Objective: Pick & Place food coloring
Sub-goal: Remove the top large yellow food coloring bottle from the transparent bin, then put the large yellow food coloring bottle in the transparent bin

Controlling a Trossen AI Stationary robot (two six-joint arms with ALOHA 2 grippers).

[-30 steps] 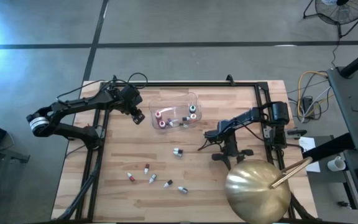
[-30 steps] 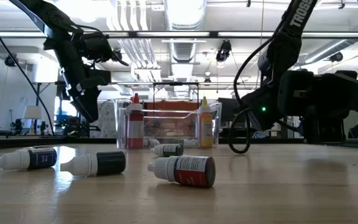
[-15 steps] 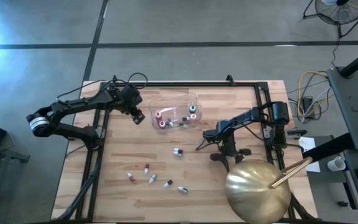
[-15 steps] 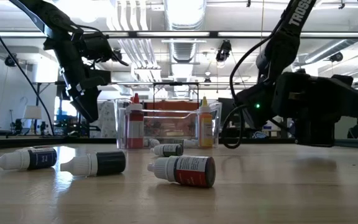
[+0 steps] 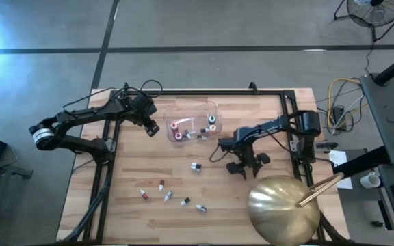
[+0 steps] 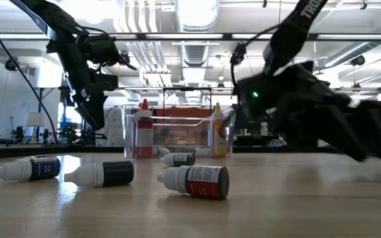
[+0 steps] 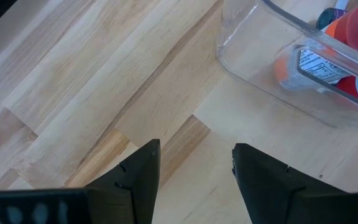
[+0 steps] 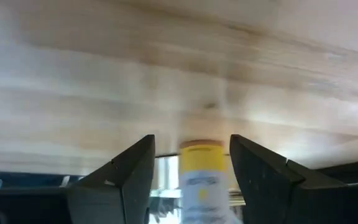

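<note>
High view: small plastic dropper bottles scattered on pale wood-plank table; more in clear tub. Right gripper at tub's 4 o'clock, dark fingers open and empty. Left gripper at tub's 9 o'clock, fingers spread.

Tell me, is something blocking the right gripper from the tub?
Nothing visible does. The right gripper is open and empty above bare table near the tub, whose top is open.

"TROSS" on right arm
</note>
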